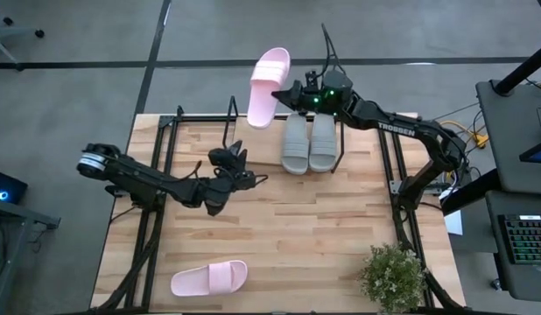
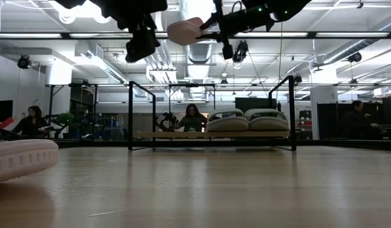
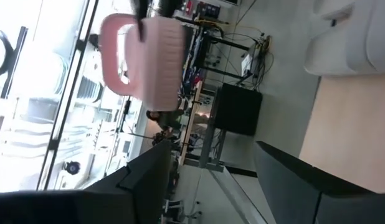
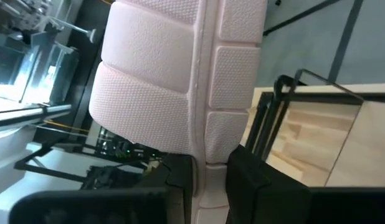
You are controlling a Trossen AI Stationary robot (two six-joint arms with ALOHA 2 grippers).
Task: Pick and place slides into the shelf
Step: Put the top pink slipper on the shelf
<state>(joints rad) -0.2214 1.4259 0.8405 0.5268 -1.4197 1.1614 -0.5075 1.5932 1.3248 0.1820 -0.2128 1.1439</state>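
Above the shelf's far edge: one pale pink foam slide hangs in the air, pinched at one side by the right gripper, the rest of it reaching away from the fingers past the table's back edge.
Right gripper's hold: fingers closed on the pink slide's edge; in the right wrist view the ribbed sole fills the frame just ahead of the dark fingers.
Right arm pose: stretched from the table's right side toward the back centre, raised well above the board.
Shelf: low light wood rack with thin black uprights at the table's back.
Grey pair: two light grey foam slides side by side on the shelf's right part, touching.
Second pink slide: lies flat on the butcher-block table near its front left edge, well apart from both grippers.
Left gripper: fingers apart, holding nothing, raised over the table's middle left.
Left arm pose: extended well above the board from the left side toward the centre.
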